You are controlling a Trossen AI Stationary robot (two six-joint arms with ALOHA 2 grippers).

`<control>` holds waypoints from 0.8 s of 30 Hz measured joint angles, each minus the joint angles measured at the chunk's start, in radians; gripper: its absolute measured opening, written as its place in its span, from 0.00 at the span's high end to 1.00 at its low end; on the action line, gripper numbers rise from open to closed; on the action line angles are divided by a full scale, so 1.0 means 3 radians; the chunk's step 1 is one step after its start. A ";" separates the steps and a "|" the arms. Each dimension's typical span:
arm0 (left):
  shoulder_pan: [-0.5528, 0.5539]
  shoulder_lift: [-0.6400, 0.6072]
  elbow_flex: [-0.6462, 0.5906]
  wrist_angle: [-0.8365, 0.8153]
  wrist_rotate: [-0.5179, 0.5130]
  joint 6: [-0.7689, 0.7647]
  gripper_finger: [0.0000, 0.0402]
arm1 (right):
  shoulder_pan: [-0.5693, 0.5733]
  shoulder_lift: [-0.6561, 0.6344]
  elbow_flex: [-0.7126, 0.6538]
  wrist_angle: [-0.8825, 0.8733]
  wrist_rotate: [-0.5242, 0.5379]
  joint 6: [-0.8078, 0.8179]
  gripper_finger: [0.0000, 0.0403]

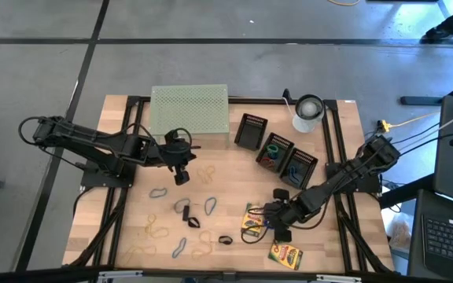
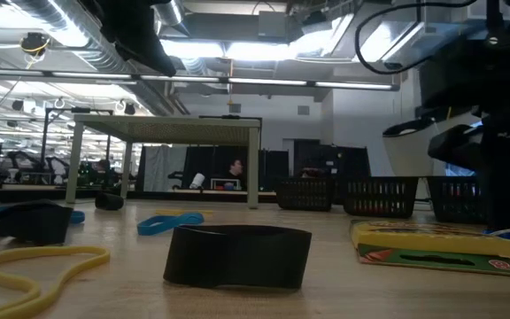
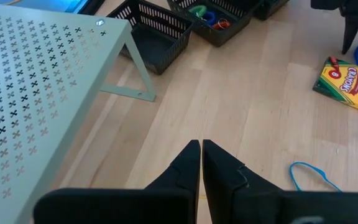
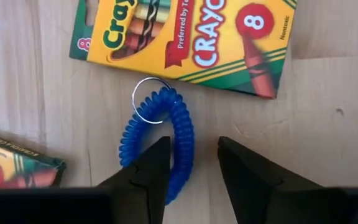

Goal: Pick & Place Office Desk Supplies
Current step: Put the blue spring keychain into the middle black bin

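My right gripper (image 4: 192, 142) points down, open, over a blue coil band with a metal ring (image 4: 166, 124), which lies on the wood between two yellow-green crayon boxes (image 4: 191, 37) (image 4: 8, 165). One side of the coil runs between the fingers; one finger (image 4: 151, 168) stands over the loop's inside. In the high view this gripper (image 1: 281, 232) is at the near right, beside the boxes (image 1: 252, 220) (image 1: 286, 255). My left gripper (image 1: 181, 177) hangs shut above the table's middle left, holding nothing (image 3: 201, 149). My right gripper comes at the blue coil from above with its fingers on either side of one strand (image 4: 184, 155). Whether a finger touches the coil, I cannot tell; the coil lies flat on the table.
Rubber bands (image 1: 158, 191) (image 1: 207, 174) (image 1: 156, 230) and black clips (image 1: 189, 211) (image 1: 225, 240) lie scattered near the front. A pale green rack (image 1: 189, 114) stands at the back, with three black baskets (image 1: 250, 131) (image 1: 275, 151) (image 1: 299, 167) and a white cup (image 1: 307, 114) to its right.
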 joint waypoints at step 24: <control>0.0000 0.0000 0.0000 0.0030 -0.0013 0.0001 0.98 | -0.0038 -0.0679 0.0501 -0.0527 0.1513 -0.0691 0.98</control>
